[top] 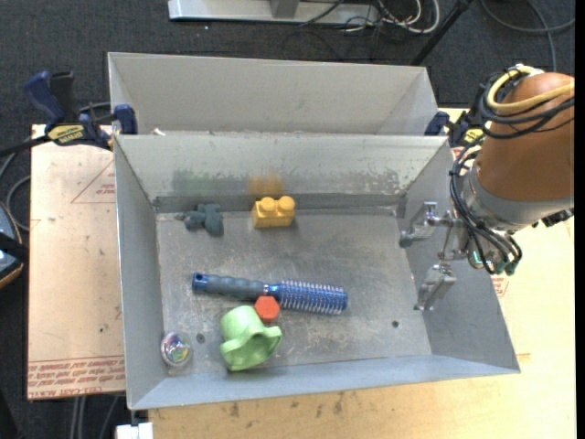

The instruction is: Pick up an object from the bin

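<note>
Hand (428,256) at right of bin (274,99), fingers (437,286) apart

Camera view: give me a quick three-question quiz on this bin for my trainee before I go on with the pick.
1. True or false: the gripper holds the yellow block.
2. Where does the yellow block lie? A) by the back wall B) in the front left corner C) right under the gripper
3. Fill in: the small orange piece lies between the blue brush and the ___ toy.

Key
1. False: its fingers are apart with nothing between them, at the right side of the bin.
2. A
3. green: the green toy lies just in front of the brush.
</note>
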